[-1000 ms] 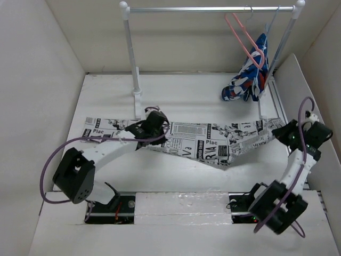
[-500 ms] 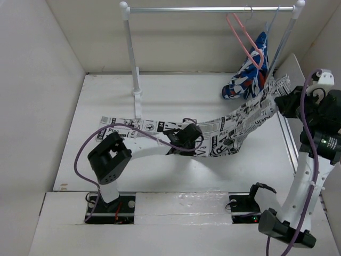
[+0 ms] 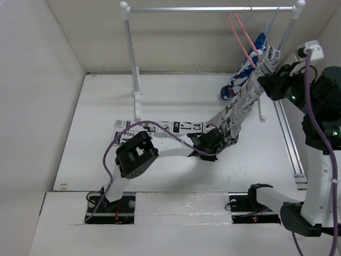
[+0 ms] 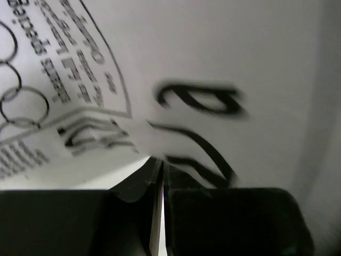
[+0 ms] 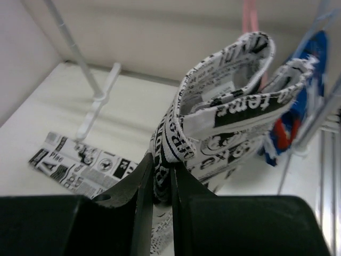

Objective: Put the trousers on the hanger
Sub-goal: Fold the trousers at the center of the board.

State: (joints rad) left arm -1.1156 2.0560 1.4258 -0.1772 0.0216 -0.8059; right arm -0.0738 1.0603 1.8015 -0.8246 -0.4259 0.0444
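Nearest the bases in the top view, the left pincer (image 3: 213, 143) sits low over the worktop (image 3: 106, 106). It is clamped on the trousers (image 3: 184, 128) about halfway along their length, and its wrist view shows the fingers pressed together with printed cloth between them.

From that grip one end of the trousers lies flat toward 9 o'clock. The other part climbs off the worktop toward 1 o'clock, so the long axis runs roughly from 8 to 2 o'clock.

At the raised end the right pincer (image 3: 264, 81) is closed on a folded bundle of cloth, held high beside the blue garment (image 3: 246, 80).

The hanger (image 3: 244, 41) hangs from the rail (image 3: 213, 9) at about 11 o'clock from the right pincer, near it but apart. The right arm is much the nearer of the two.

I judge that the hanging depends on this gap. The trousers must later go through the hanger's triangle and over its lower bar, but first the left pincer will let go. The blue garment close by could snag.
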